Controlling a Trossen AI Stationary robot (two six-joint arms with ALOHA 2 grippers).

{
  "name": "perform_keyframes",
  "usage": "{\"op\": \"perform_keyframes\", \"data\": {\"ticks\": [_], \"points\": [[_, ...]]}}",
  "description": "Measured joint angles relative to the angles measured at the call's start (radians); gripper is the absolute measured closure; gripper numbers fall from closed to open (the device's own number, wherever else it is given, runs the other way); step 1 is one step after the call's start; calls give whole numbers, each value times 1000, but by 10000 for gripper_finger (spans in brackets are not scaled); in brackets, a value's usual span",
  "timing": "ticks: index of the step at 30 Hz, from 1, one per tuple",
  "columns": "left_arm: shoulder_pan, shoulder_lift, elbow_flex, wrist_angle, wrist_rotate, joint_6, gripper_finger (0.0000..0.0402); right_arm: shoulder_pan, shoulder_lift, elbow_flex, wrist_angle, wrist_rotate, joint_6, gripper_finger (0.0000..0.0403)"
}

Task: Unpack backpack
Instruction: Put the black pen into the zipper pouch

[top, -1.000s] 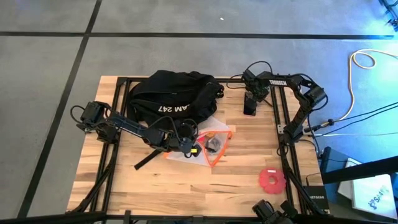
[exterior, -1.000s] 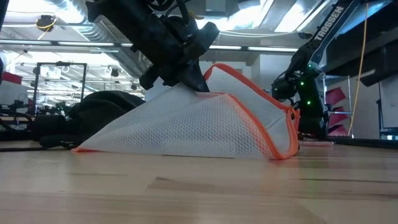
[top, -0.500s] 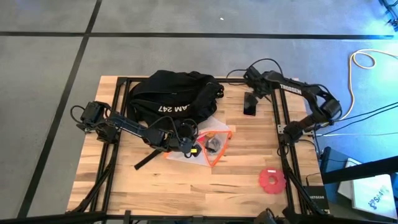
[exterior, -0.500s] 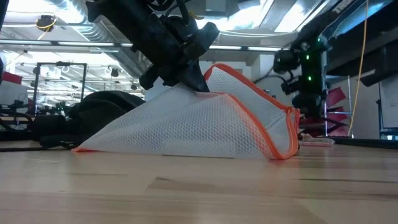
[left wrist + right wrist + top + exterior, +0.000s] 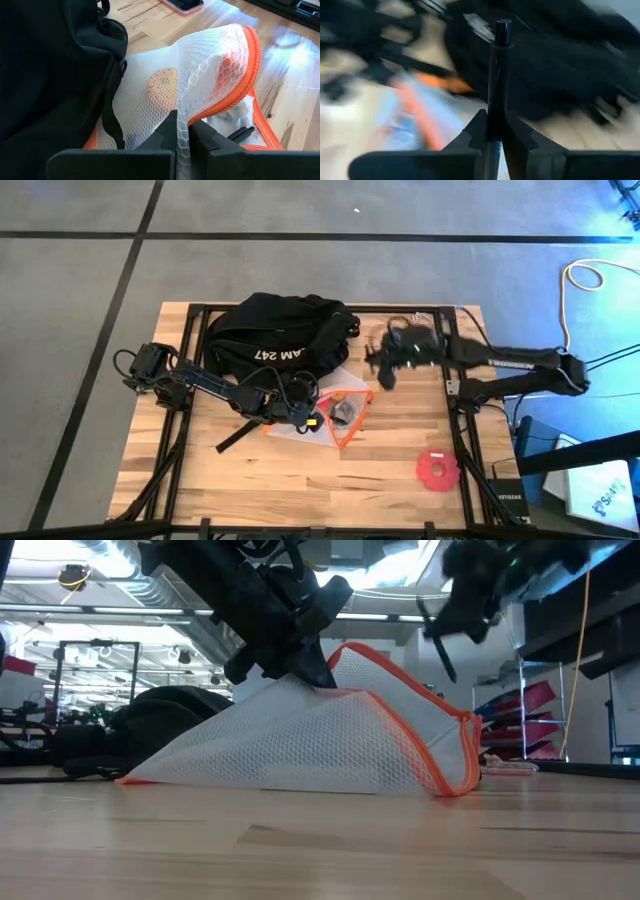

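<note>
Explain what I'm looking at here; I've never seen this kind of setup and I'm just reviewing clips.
Two robot arms work at a wooden table. One picture looks down from above, one sits at table height, and two come from cameras on the arms' wrists. On the table lie a black backpack, a white mesh pouch with orange trim, and a red disc. The left gripper pinches the pouch's mesh. The right gripper, blurred beside the backpack, is shut on a thin dark object.

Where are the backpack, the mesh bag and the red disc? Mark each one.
backpack (image 5: 275, 330): high view, on its black top panel.
mesh bag (image 5: 330, 745): low view, on its white netting.
red disc (image 5: 436, 469): high view, on its face.
</note>
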Motion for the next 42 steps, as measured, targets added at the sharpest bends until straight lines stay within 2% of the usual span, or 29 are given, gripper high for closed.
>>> {"op": "perform_keyframes", "data": {"ticks": [5,7,9,13,20,26,33,42], "points": [[0,0,0,1,0,0,402,237,-22,-205,425,7,25,376],[0,0,0,2,0,0,402,308,5,-261,558,60,28,377],[0,0,0,3,0,0,402,361,38,-289,618,124,16,379],[2,0,0,8,0,0,402,413,126,-287,632,242,-30,380],[2,0,0,8,0,-10,402,424,361,-235,638,264,-58,381],[2,0,0,8,0,-10,402,423,497,-175,800,301,-117,375],[2,0,0,8,0,-14,402,423,588,-133,735,312,-128,357],[3,0,0,7,0,-15,402,423,596,-131,752,351,-82,325]]}}
